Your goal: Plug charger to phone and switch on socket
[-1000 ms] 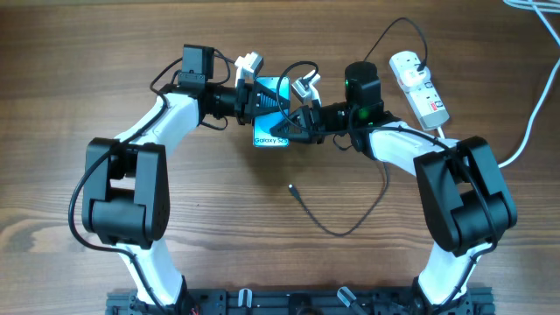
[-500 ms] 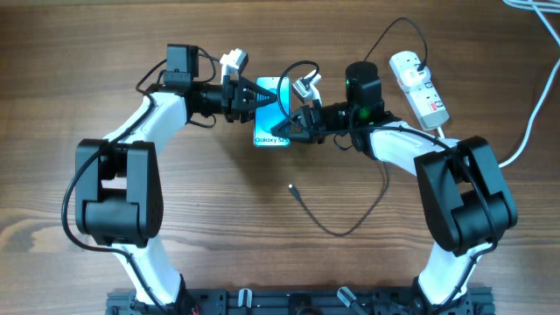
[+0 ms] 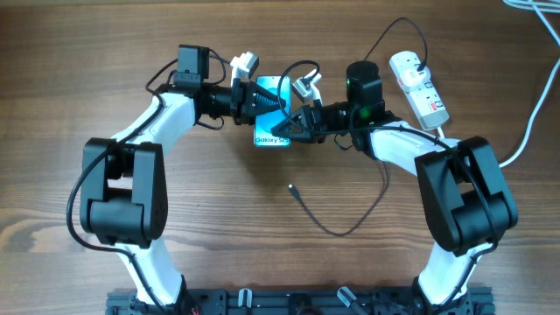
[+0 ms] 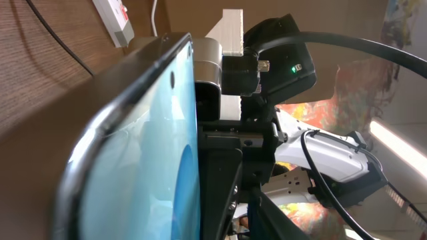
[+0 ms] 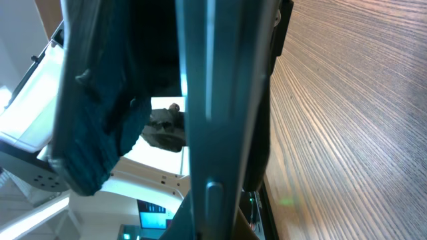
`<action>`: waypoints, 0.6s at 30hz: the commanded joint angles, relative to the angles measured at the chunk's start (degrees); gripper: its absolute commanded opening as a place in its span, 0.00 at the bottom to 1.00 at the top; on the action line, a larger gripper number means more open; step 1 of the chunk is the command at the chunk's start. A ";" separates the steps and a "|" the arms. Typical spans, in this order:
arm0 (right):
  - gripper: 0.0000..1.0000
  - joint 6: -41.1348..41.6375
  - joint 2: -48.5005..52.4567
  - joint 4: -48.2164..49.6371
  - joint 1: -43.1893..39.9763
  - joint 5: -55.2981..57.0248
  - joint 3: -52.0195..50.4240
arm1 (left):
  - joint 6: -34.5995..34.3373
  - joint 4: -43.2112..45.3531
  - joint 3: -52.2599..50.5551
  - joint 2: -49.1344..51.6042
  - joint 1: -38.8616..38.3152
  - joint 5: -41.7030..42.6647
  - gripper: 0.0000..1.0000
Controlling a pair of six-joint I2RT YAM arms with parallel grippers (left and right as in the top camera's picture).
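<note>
The phone (image 3: 271, 138), cyan screen with a white text strip at its near end, is held up off the table at the back centre. My right gripper (image 3: 295, 122) is shut on its right edge; in the right wrist view the phone's thin side (image 5: 207, 100) runs between the jaws. My left gripper (image 3: 262, 99) reaches over the phone's left side. In the left wrist view the screen (image 4: 140, 147) lies against one black finger (image 4: 220, 173), and the other finger is hidden. The charger's connector tip (image 3: 290, 186) lies loose on the table. The white socket (image 3: 420, 87) lies at the back right.
The charger's black cable (image 3: 337, 230) curves across the table in front of the right arm and loops up to the socket. A thick white cord (image 3: 532, 114) trails off to the right edge. The socket (image 4: 113, 17) also shows in the left wrist view.
My left arm swung a little left away from the phone, then came back right onto its left side. The right gripper and the phone stayed put.
</note>
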 commanded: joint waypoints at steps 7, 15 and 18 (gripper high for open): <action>0.04 -0.52 -0.35 -0.15 -0.17 -0.70 0.28 | 0.46 0.22 0.44 -0.13 1.33 2.10 0.23; 0.15 -0.33 -0.35 -0.15 -0.17 -0.72 0.28 | 0.50 0.24 0.44 -0.13 1.33 2.05 0.04; 0.65 2.05 -0.35 0.33 -0.35 -0.35 0.28 | 0.48 0.20 0.44 -0.13 1.33 1.84 0.04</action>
